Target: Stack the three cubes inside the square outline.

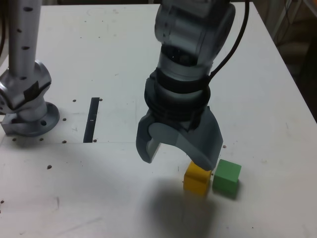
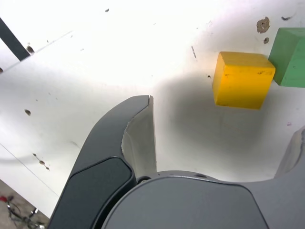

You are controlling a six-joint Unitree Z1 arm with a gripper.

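Fingers (image 2: 139, 138) spread wide; yellow cube (image 2: 243, 80) lies beyond them, ungripped.

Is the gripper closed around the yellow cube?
No, the gripper stands open, and the yellow cube sits on the table beyond its fingertips.

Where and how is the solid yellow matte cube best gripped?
Probably from above, fingers on the two upright faces not turned toward the green matte cube: the yellow cube sits upright, flat-sided, its neighbour crowding one side.
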